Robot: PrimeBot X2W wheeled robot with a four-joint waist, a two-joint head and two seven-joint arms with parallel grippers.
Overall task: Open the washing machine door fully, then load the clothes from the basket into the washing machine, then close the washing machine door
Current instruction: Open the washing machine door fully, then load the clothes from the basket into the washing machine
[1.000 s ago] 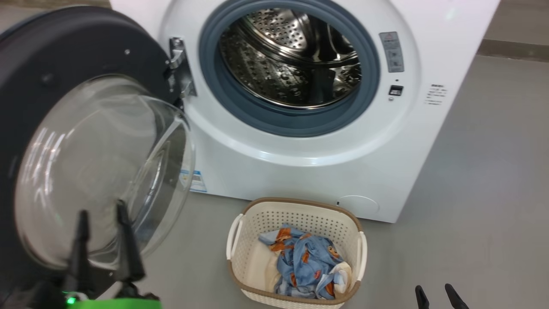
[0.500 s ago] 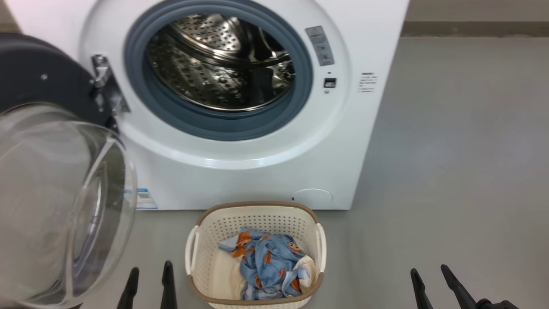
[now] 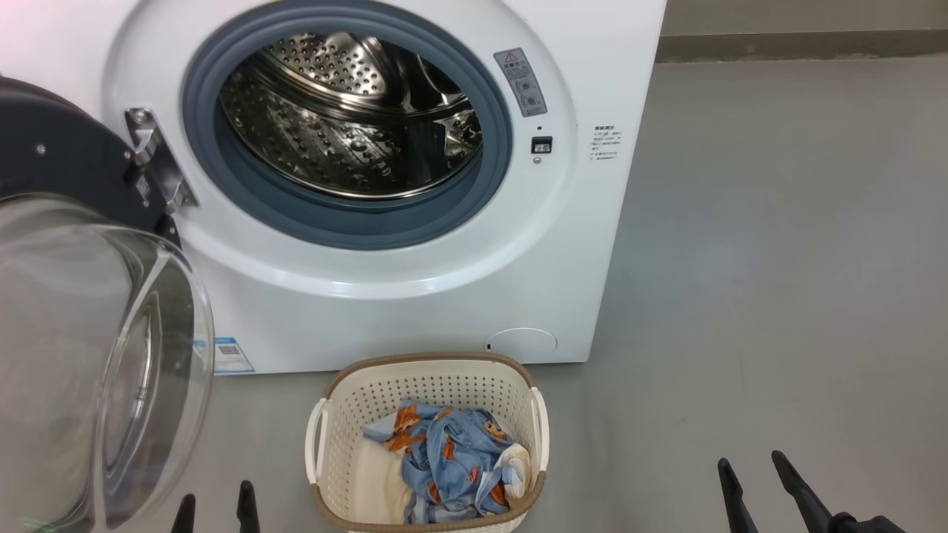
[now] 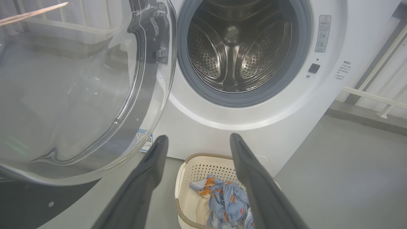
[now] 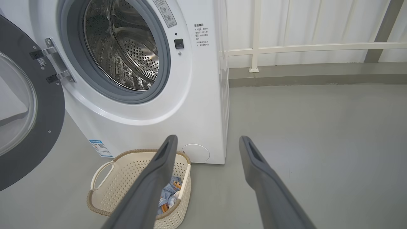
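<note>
Behind the basket [image 3: 429, 360] stands the washing machine [image 3: 444, 296], its drum bare. The door [image 3: 59, 159] is swung out on its hinge, behind and to the left of the basket; I judge it open wide enough that loading comes next. The basket itself sits on the floor just below the drum mouth; the clothes [image 3: 448, 463] lie in it as a crumpled heap with no clear long axis, banked toward its right side. My left gripper [image 3: 215, 505] hangs spread and empty just left of the basket, so the heap lies ahead and to its right; my right gripper [image 3: 749, 468], also spread and empty, is well off to the basket's right, so the left arm is nearer.
</note>
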